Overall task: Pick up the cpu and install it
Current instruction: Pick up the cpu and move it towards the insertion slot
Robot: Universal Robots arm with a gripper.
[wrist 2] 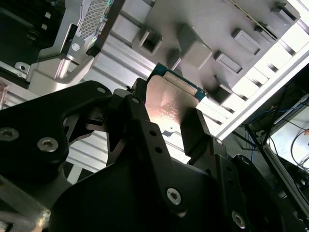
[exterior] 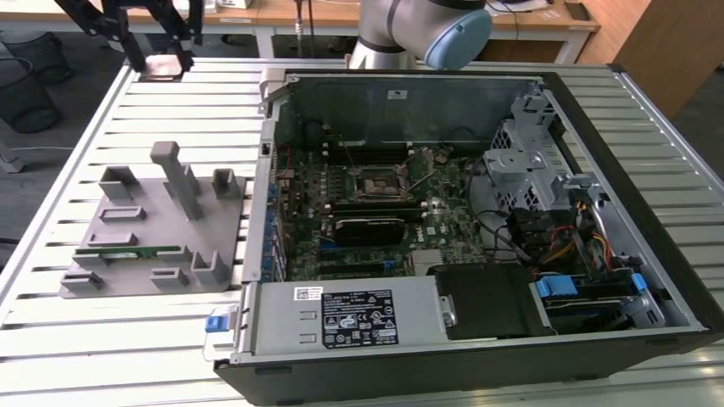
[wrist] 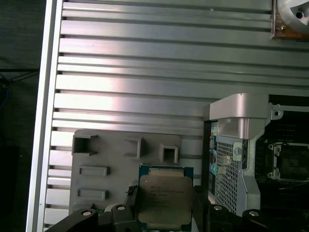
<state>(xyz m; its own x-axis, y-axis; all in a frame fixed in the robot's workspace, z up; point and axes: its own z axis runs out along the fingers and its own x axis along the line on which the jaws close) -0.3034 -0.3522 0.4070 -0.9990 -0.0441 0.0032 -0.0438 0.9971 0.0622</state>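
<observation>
My gripper (exterior: 162, 56) hangs above the table's far corner at the exterior view's left, shut on the cpu (exterior: 166, 65), a small flat square chip. In both wrist views the black fingers (wrist: 131, 199) clamp two opposite edges of the cpu (wrist: 166, 197), whose silvery top faces the first wrist camera. Its underside (wrist 2: 169, 104) shows in the second wrist view, lifted off the table. The black-framed socket (exterior: 377, 184) lies on the motherboard inside the open computer case (exterior: 633, 170), well away from the gripper.
A grey holder block (exterior: 153, 229) with posts and slots sits on the slatted table (exterior: 169, 339) beside the case, with a thin green memory stick (exterior: 130, 252) in it. The case's metal wall (wrist: 236, 145) stands between holder and motherboard. The arm's base (exterior: 391, 34) rises behind the case.
</observation>
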